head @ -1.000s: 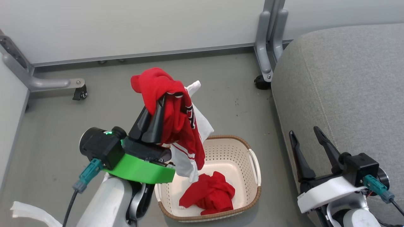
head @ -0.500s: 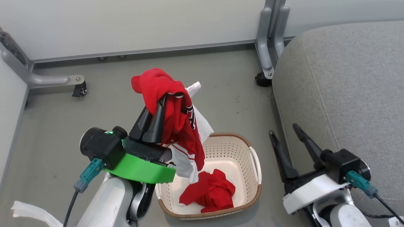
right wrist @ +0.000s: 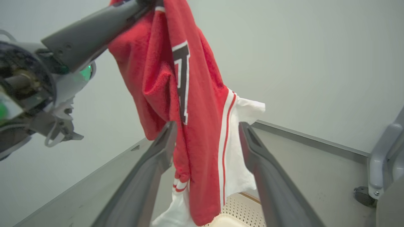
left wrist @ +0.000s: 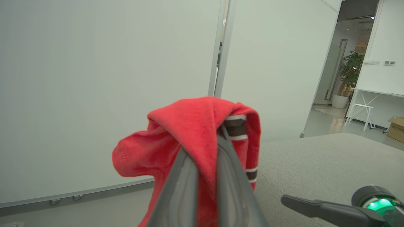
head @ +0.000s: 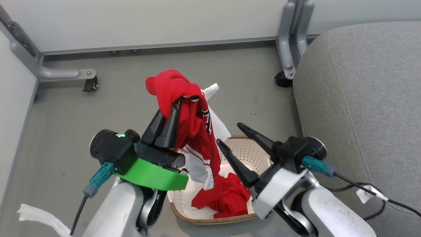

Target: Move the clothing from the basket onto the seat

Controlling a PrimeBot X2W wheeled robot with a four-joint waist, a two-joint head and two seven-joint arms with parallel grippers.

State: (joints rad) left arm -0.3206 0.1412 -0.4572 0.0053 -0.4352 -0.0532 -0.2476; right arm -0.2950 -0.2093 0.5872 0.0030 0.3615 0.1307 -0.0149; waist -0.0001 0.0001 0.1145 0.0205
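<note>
In the head view, the left gripper (head: 175, 104) stands above the grey floor (head: 98, 112), its fingers clamped together on a red-and-white jersey (head: 197, 138) that hangs down over the cream basket (head: 253, 153). A second red garment (head: 227, 197) lies crumpled inside the basket. The right gripper (head: 228, 132) – fingers spread wide, holding nothing – points across the basket toward the jersey. The grey seat (head: 361, 98) is just right of the basket.

The left wrist view shows red fabric folded over the closed fingertips, with the seat beyond.

In the right wrist view, the jersey – black lettering, white striped trim – hangs between the parted fingers, unpinched, above the basket's perforated wall.
</note>
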